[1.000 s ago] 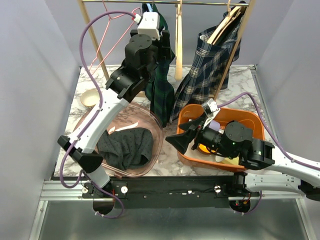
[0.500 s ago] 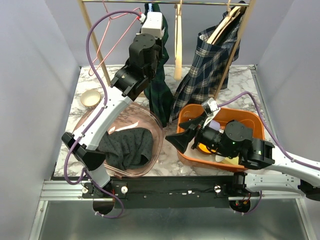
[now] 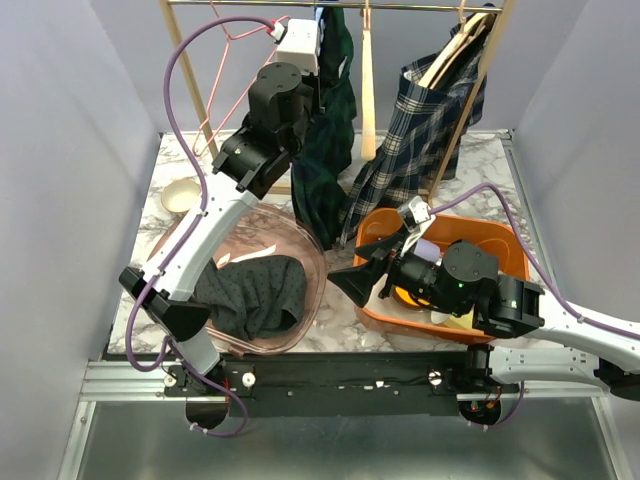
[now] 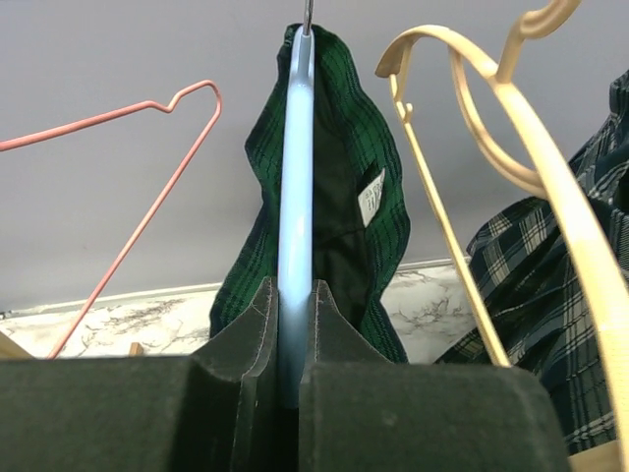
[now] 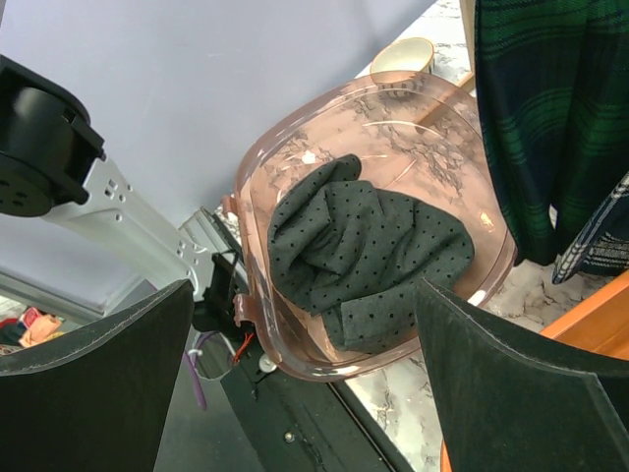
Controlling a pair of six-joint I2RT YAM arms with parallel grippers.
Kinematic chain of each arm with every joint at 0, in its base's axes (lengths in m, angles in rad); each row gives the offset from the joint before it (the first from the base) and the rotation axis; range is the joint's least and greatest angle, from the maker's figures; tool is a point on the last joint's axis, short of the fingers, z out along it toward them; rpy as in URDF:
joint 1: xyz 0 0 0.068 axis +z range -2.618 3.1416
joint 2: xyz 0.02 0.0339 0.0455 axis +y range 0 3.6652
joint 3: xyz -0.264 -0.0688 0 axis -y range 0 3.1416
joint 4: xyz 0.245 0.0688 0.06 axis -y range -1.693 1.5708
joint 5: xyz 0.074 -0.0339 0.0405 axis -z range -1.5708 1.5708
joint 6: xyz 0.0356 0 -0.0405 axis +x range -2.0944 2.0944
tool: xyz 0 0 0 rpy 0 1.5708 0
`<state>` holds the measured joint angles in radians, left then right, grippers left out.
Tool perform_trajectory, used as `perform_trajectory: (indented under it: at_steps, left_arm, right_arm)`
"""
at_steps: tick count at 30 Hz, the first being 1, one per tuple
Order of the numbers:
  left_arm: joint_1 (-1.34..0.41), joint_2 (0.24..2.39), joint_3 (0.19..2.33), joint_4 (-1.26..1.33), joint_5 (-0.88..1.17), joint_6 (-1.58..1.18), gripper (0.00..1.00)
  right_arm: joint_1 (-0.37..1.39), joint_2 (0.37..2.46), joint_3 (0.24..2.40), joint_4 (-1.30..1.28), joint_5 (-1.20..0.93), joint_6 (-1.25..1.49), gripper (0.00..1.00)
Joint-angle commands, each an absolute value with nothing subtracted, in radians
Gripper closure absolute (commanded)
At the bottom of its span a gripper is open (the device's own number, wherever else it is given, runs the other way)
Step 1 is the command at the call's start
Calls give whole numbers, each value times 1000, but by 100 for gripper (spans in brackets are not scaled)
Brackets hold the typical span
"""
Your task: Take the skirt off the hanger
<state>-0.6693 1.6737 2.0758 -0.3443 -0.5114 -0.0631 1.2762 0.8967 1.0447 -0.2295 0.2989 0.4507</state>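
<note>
Skirt [image 4: 339, 216]: dark green plaid, draped over blue hanger [image 4: 295, 197] on rail [image 3: 400, 6] above far edge of bench, hem hanging toward far-centre of marble top.
Left gripper [image 4: 292, 324]: raised to rail height, clamped on lower part of blue hanger, fingers pressed against both its sides; hanger edge-on in wrist view.
Right gripper [image 5: 305, 344]: spread wide, holding nothing, well above middle of bench between pink tub [image 3: 300, 250] and orange bin [image 3: 500, 245].
Neighbours: bare pink wire hanger [image 4: 147, 167] toward far-left corner, cream hanger [image 4: 491, 138] just beside, blue plaid garment [image 3: 420, 130] toward far-right.
Step in hand: steadying hanger, likely; skirt not yet off.
Next move: probably calls for free right gripper to rise, pinch skirt fabric, draw it down off hanger while left grip stays firm.
Risk: snagging cream hanger beside.
</note>
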Motion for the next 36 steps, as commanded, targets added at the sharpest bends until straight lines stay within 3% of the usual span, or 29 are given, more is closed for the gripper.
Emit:
perform_trajectory:
  at_steps: [1, 10, 36]
  left_arm:
    - [-664, 1661, 2183, -242, -514, -84, 100]
    - [-663, 1678, 2283, -264, -543, -77, 100]
    - [-661, 1482, 2148, -345, -486, -57, 100]
  right_arm:
    - [1279, 882, 1071, -218, 319, 440, 0]
    - [1279, 877, 1063, -210, 319, 440, 1]
    - [1279, 922, 1118, -232, 319, 431, 1]
